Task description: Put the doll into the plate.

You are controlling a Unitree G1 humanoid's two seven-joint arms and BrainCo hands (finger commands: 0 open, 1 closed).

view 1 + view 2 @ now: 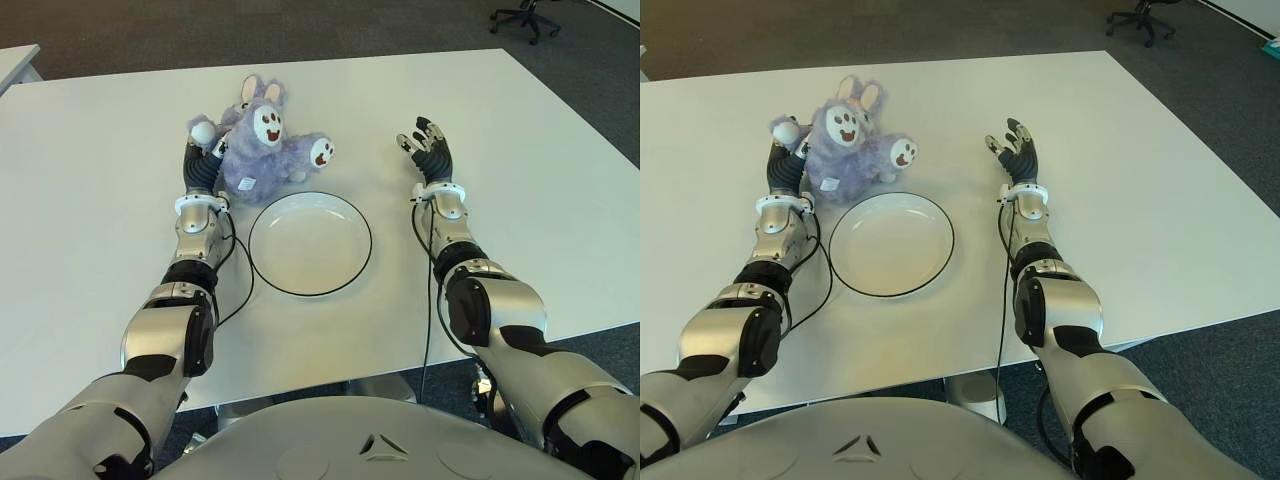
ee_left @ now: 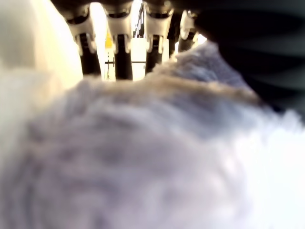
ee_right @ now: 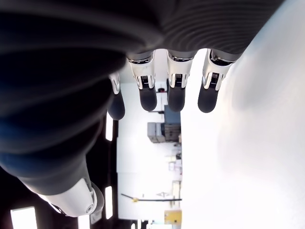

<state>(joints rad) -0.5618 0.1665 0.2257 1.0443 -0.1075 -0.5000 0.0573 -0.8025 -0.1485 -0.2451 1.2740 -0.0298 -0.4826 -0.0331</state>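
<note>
A fluffy purple rabbit doll [image 1: 262, 150] with a white face and white paws sits just behind the plate [image 1: 310, 245], a white dish with a dark rim that holds nothing. My left hand [image 1: 203, 163] is at the doll's left side, fingers pressed into its fur. One white paw shows above the hand. The left wrist view is filled with the doll's purple fur [image 2: 143, 157] against the palm, with the fingers [image 2: 119, 43] reaching over it. To the right of the plate, my right hand [image 1: 427, 146] is held palm inward with its fingers [image 3: 147, 98] spread, holding nothing.
The white table [image 1: 90, 200] spans the view, its near edge by my torso. Black cables run along both forearms. A second table corner [image 1: 15, 62] shows at far left. An office chair [image 1: 527, 15] stands on the grey carpet at far right.
</note>
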